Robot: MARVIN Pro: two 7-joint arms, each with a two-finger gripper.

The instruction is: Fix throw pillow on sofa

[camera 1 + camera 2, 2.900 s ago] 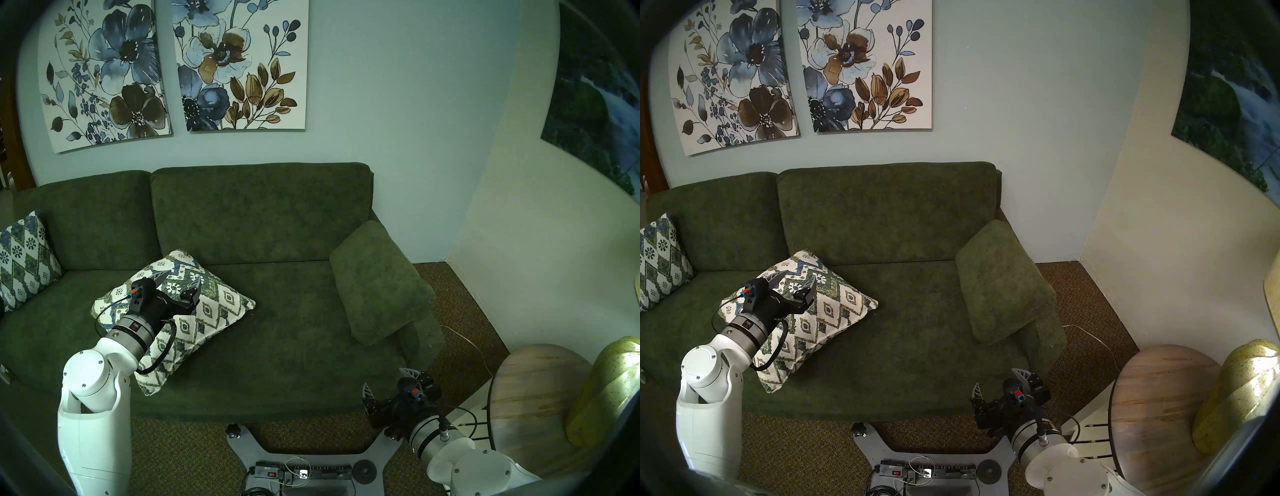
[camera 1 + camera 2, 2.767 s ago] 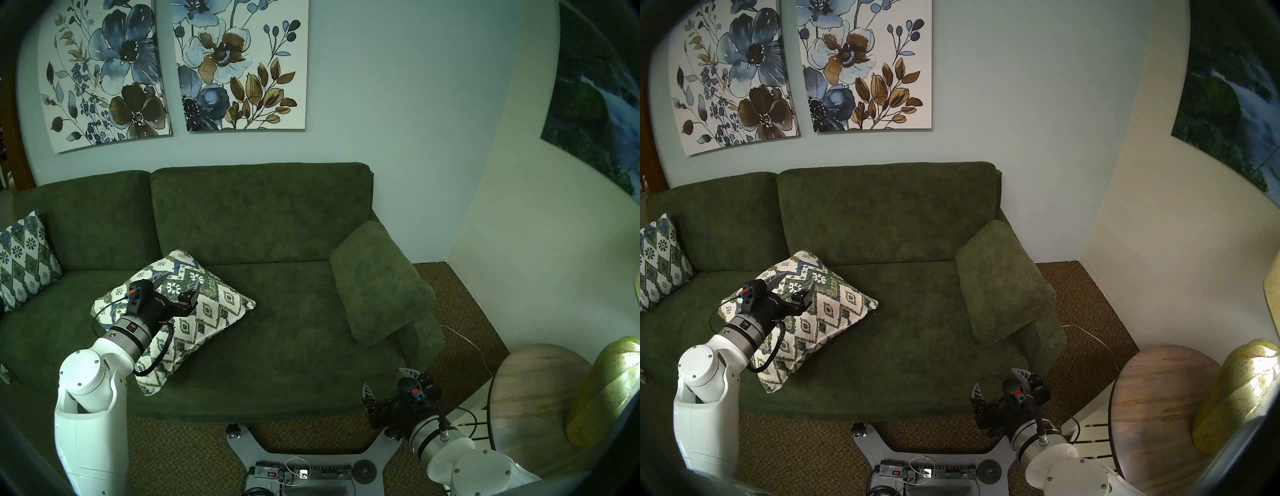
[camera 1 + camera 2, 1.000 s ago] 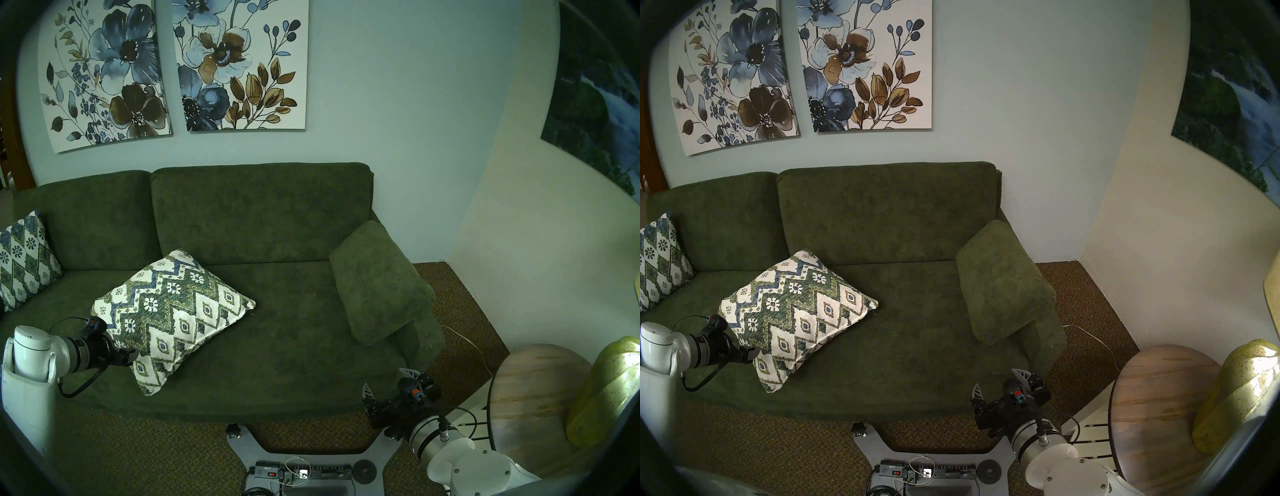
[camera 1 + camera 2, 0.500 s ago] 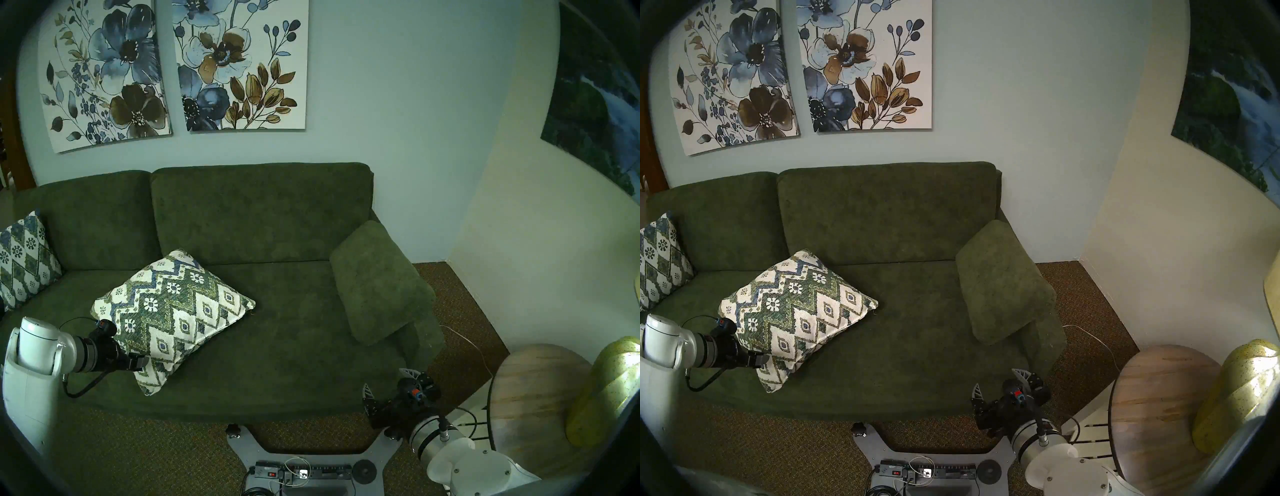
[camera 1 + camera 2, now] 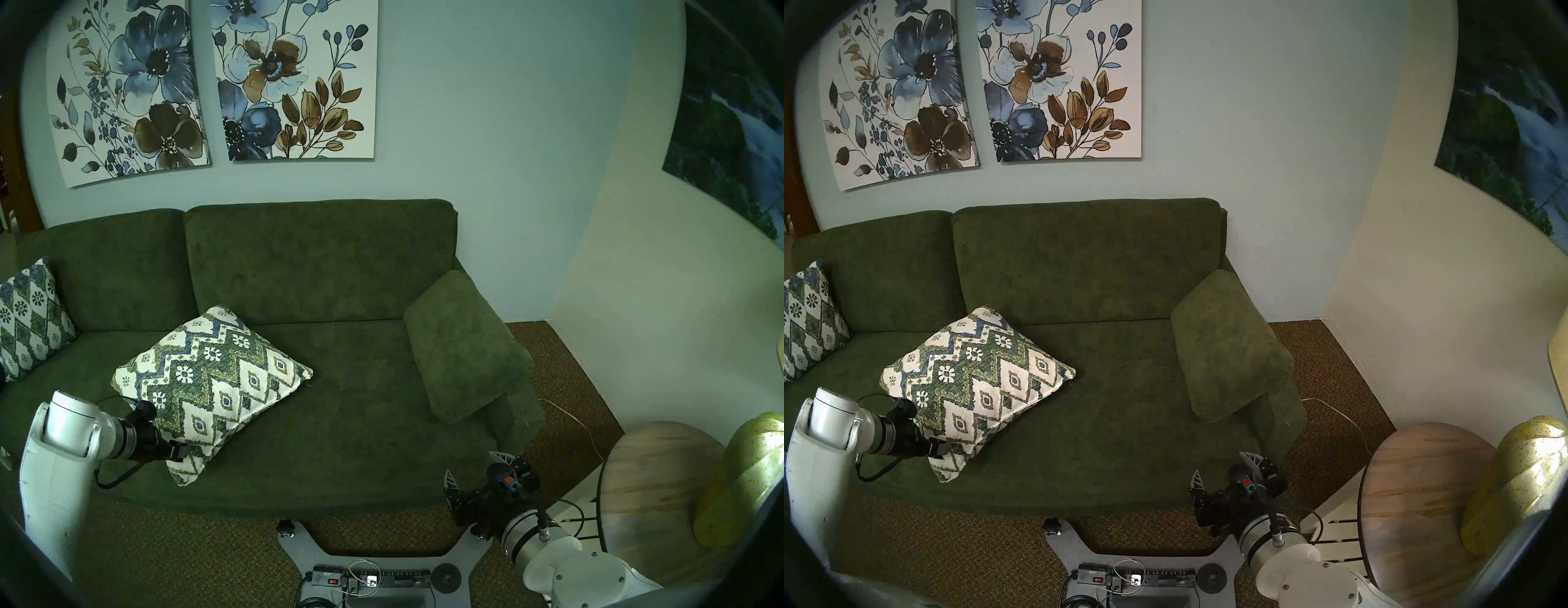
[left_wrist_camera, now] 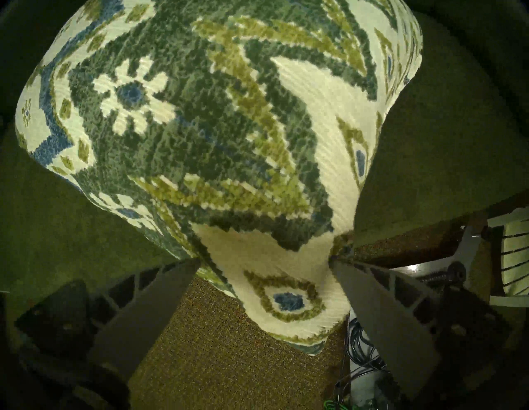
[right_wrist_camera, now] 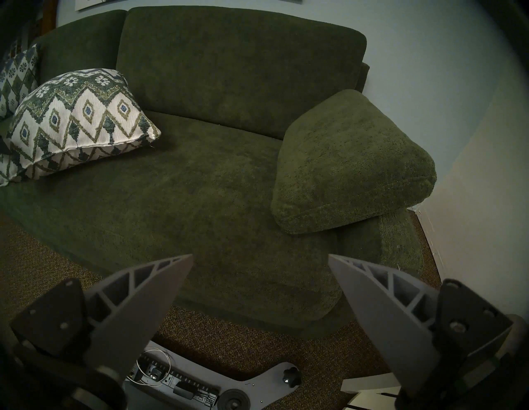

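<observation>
One sofa (image 5: 339, 382) holds two patterned pillows: the throw pillow (image 5: 212, 382) and another pillow (image 5: 29, 322). The left claw (image 6: 264, 263) is apart around the throw pillow's corner. The right claw (image 7: 260, 257) is apart and empty.

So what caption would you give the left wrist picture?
Open left claw straddling the near corner of the patterned throw pillow, which lies flat on the green sofa.
</observation>
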